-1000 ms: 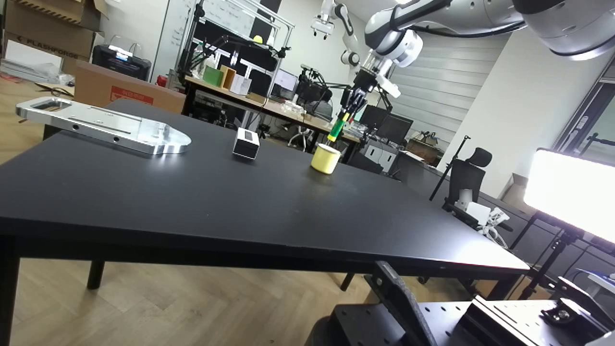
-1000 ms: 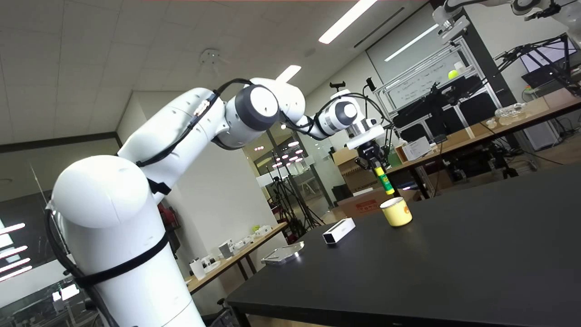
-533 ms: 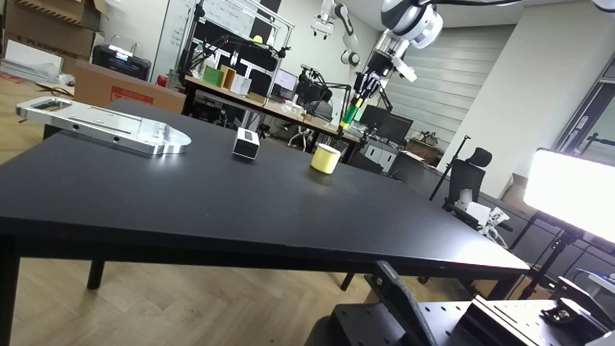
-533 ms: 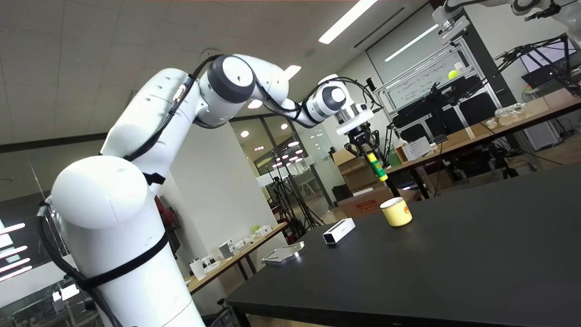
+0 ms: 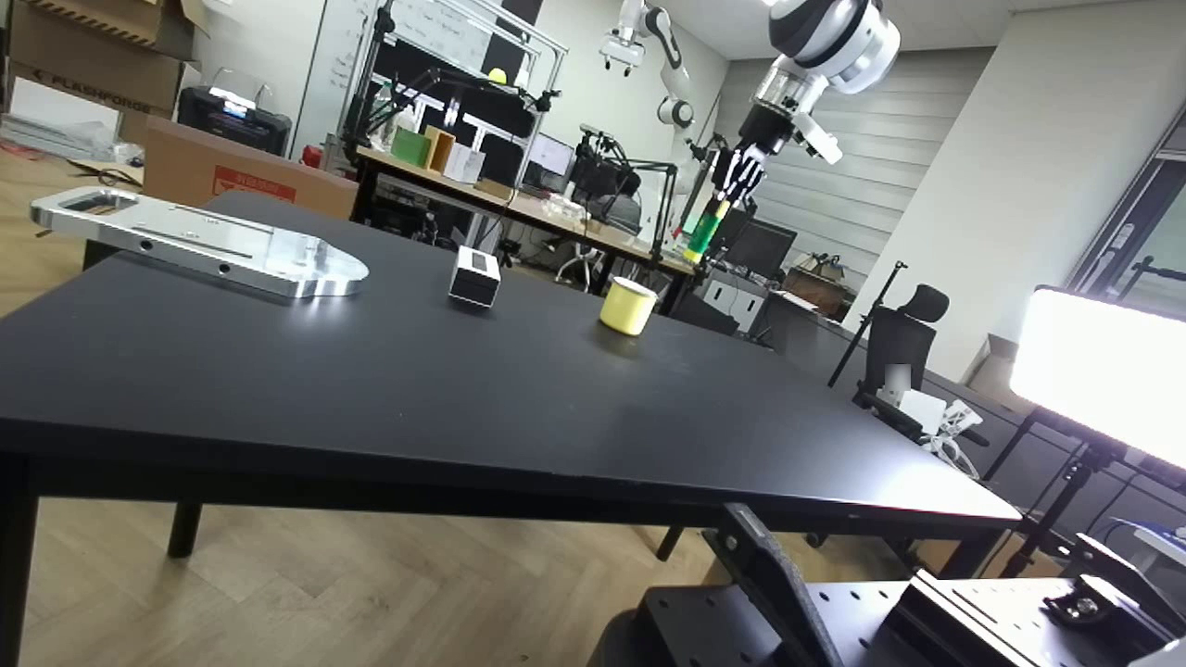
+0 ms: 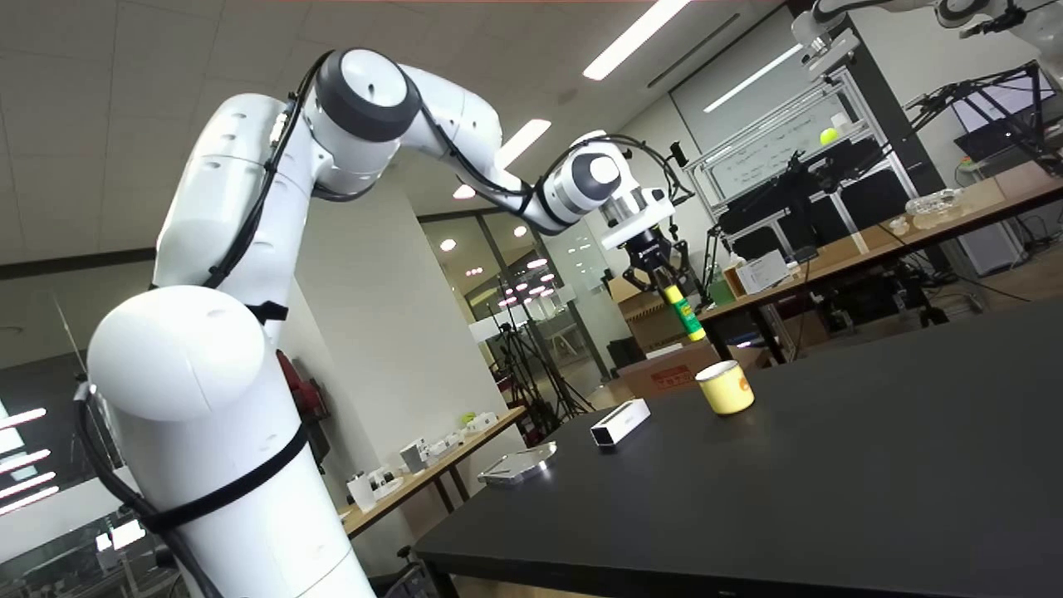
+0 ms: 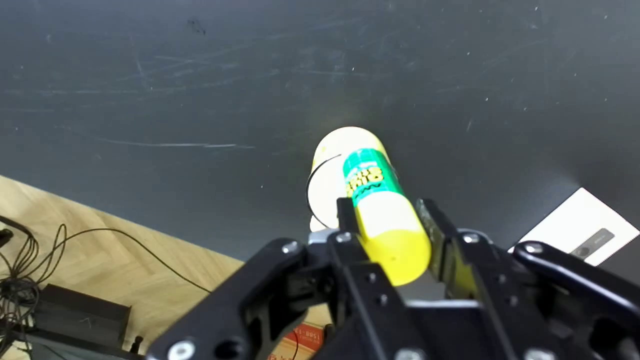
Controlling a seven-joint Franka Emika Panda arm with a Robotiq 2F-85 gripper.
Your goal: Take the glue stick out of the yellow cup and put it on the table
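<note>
Observed glue stick (image 5: 707, 230) held in gripper (image 7: 385, 204), with fingers (image 7: 346, 215) clamped narrow around its upper yellow part

Found stick clear of the yellow cup (image 5: 627, 310), in mid-air, higher than the rim and off to the same side of the cup as the arm (image 6: 365, 108) in both exterior views

Compared with a second ago, noted stick raised from just over the cup's mouth and carried sideways; compared with half a second ago, drawn farther still from the cup

In wrist view, saw cup partly masked by the stick's green lettered barrel

Recorded cup upright on the black table (image 5: 445, 389), in same spot as before; recorded as likewise unmoved white box (image 6: 621, 421) near cup and metal plate (image 5: 199, 236) well apart from cup
</note>
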